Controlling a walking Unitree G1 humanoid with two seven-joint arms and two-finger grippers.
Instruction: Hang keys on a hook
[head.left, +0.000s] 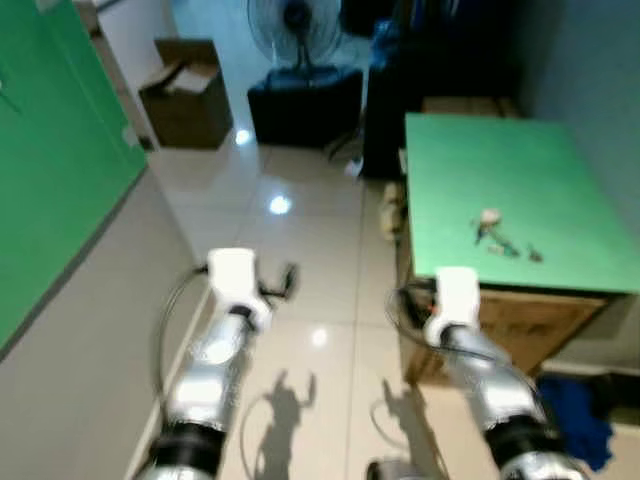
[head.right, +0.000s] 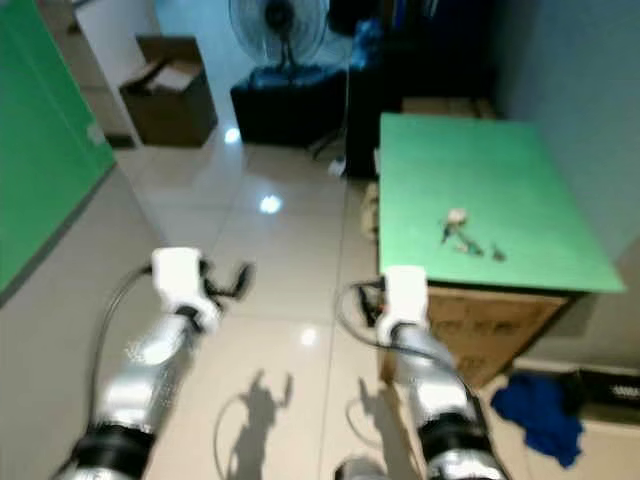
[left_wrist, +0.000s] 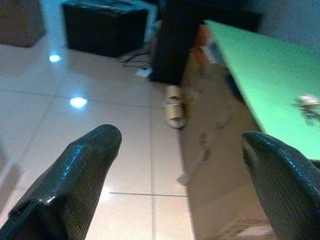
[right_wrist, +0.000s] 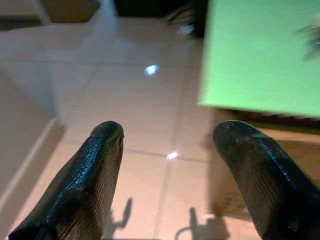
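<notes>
A pale tiled floor (head.left: 300, 260) spreads out below me, glossy, with spots of reflected light and the shadows of my two arms on it. To my left stands a green wall panel (head.left: 50, 170) over a grey base. To my right is a green surface (head.left: 500, 190) on a wooden body, its near corner just beside my right arm. Beyond it, farther off, sit a dark cabinet (head.left: 305, 105) with a standing fan (head.left: 295, 30) on or behind it, and an open cardboard box (head.left: 185, 90) on the floor nearer the green panel. A blue cloth (head.right: 540, 410) lies crumpled on the floor by the near right foot of the surface. A pale sandal (left_wrist: 174, 105) lies on the tiles against the side of the surface.

The keys (head.left: 500, 238) lie on the green surface, toward its near half, a small pale piece with darker bits trailing beside it; they are blurred and I cannot make out more.

My left gripper (left_wrist: 180, 165) hangs over the bare floor, fingers spread wide with nothing between them. My right gripper (right_wrist: 170, 150) is also spread wide and empty, held over the floor by the near edge of the surface, well short of the keys.
</notes>
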